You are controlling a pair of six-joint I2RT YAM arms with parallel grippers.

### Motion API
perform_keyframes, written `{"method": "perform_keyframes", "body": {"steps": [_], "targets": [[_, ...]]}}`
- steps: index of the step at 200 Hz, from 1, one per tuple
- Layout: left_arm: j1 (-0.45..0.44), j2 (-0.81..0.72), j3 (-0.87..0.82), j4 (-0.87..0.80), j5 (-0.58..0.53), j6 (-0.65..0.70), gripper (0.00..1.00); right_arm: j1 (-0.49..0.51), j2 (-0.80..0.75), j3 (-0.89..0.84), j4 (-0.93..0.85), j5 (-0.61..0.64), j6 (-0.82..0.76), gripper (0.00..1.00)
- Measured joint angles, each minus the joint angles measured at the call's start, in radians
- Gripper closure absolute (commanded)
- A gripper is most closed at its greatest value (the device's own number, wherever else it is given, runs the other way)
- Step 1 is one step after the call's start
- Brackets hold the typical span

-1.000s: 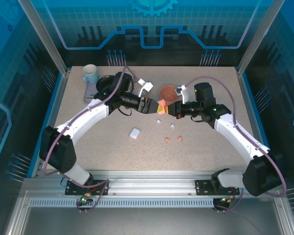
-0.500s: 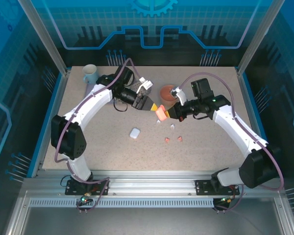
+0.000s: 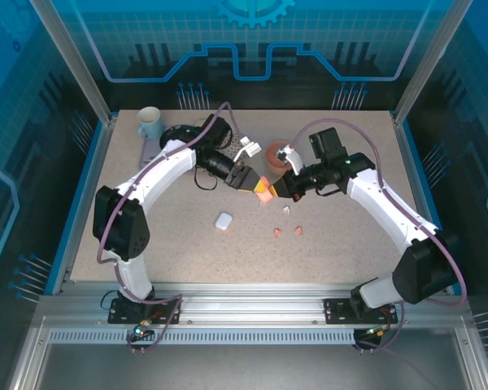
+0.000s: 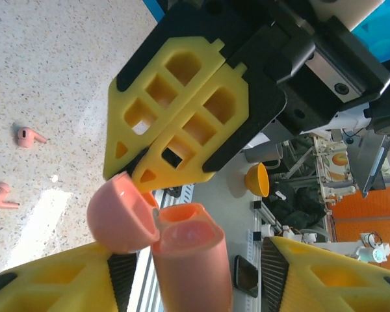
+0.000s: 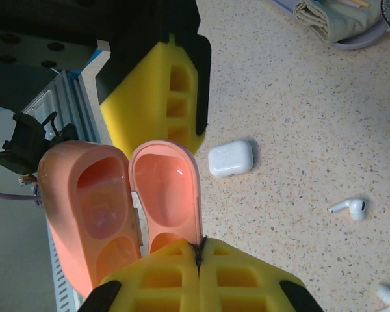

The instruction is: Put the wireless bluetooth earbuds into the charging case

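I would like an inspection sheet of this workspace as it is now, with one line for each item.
Surface: speckled beige table, no spill seen.
Job's things: pink charging case open, held up between the grippers; white case shut on the table; two pink earbuds and two white earbuds lying loose.
Clutter: mug and brown bowl on the far side.
Grippers: right gripper shut on the pink case's lid edge; left gripper open, fingers flanking the case body.
Cables: purple cables loop along both arms.
Surroundings: blue panels, aluminium frame.
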Motion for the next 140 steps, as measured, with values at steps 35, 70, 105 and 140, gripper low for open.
{"method": "perform_keyframes", "body": {"steps": [35, 70, 105, 140], "targets": [[-0.004, 0.006, 0.002, -0.009, 0.0, 0.003, 0.55, 0.0, 0.002, 0.0, -0.003, 0.001, -0.001, 1.0], [-0.004, 0.008, 0.007, -0.016, 0.0, 0.005, 0.64, 0.0, 0.003, 0.001, -0.005, 0.0, -0.001, 1.0], [-0.003, 0.011, 0.013, -0.023, 0.0, 0.006, 0.59, 0.0, 0.004, 0.012, -0.015, 0.004, -0.001, 1.0], [-0.004, 0.015, 0.016, -0.025, 0.0, 0.023, 0.53, 0.0, 0.005, 0.032, -0.03, 0.009, -0.018, 1.0]]}}
